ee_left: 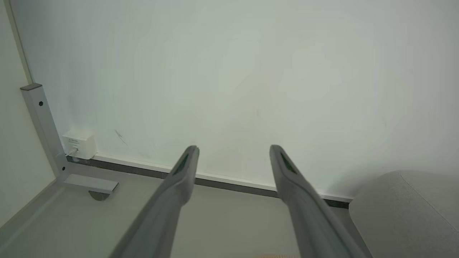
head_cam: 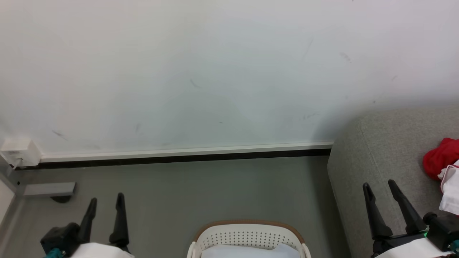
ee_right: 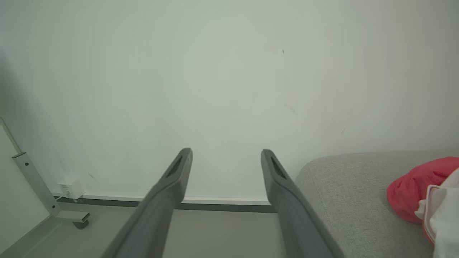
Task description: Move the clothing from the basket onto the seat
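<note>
Left end effector [head_cam: 107, 197] and right end effector [head_cam: 378, 183] gape empty, pointing twelve o'clock; clothing [head_cam: 439, 161] lies bunched on seat [head_cam: 376, 150] at three.

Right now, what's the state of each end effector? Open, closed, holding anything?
Left end effector: open, holding nothing.
Right end effector: open, holding nothing.

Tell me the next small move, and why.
Probably tilt the head down toward the basket: its inside is cut off at the bottom edge, so whether it is emptied is unclear. The left gripper and right gripper stand open and empty, and red and white clothing lies on the seat.
</note>
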